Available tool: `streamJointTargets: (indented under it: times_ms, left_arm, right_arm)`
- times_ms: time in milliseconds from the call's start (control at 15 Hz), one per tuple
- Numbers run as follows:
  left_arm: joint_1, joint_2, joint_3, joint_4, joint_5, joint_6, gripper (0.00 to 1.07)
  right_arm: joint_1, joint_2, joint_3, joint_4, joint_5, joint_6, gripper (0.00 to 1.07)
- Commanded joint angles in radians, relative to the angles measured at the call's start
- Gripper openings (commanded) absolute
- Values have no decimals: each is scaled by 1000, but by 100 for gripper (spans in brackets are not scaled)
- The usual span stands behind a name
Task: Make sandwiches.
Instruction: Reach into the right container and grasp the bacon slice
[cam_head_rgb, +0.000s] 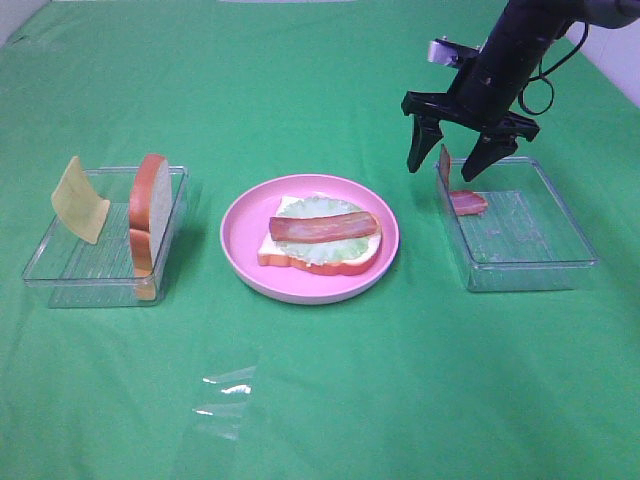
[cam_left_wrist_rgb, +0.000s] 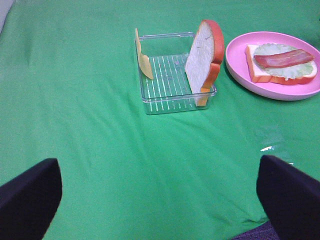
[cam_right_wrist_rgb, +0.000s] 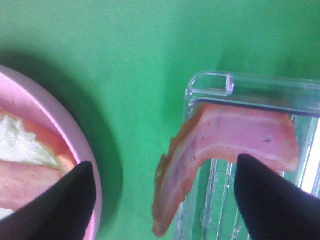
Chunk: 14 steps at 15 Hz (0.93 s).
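A bread slice (cam_head_rgb: 275, 250) lies on the round pink plate (cam_head_rgb: 240, 225) with lettuce (cam_head_rgb: 315, 208) and one bacon strip (cam_head_rgb: 322, 227) on top. A second bacon strip (cam_head_rgb: 466, 203) hangs over the left wall of the clear right tray (cam_head_rgb: 530, 262). My right gripper (cam_head_rgb: 443, 165) is open just above that strip, one finger on each side, not touching it; the right wrist view shows the strip (cam_right_wrist_rgb: 225, 140) between the fingers (cam_right_wrist_rgb: 70, 205). An upright bread slice (cam_head_rgb: 150, 205) and a cheese square (cam_head_rgb: 80, 200) lean in the clear left tray (cam_head_rgb: 60, 280). My left gripper (cam_left_wrist_rgb: 160, 205) is open, empty, well back from that tray (cam_left_wrist_rgb: 170, 95).
Green cloth covers the table. A crumpled piece of clear film (cam_head_rgb: 225, 400) lies on the cloth in front of the plate, and shows in the left wrist view (cam_left_wrist_rgb: 270, 145). The plate rim (cam_right_wrist_rgb: 85, 165) sits close to the right tray's corner (cam_right_wrist_rgb: 215, 80).
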Motion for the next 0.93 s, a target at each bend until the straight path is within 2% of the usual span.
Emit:
streamJointTargets:
  times_ms: [67, 733, 933]
  left_arm:
    - [-4, -14, 0, -9, -10, 0, 98]
    - [-4, -14, 0, -9, -10, 0, 98]
    - [-4, -14, 0, -9, -10, 0, 98]
  right_arm:
    - [0, 2, -3, 3, -8, 11, 55]
    - [0, 2, -3, -9, -5, 10, 52]
    - [0, 2, -3, -45, -6, 10, 33]
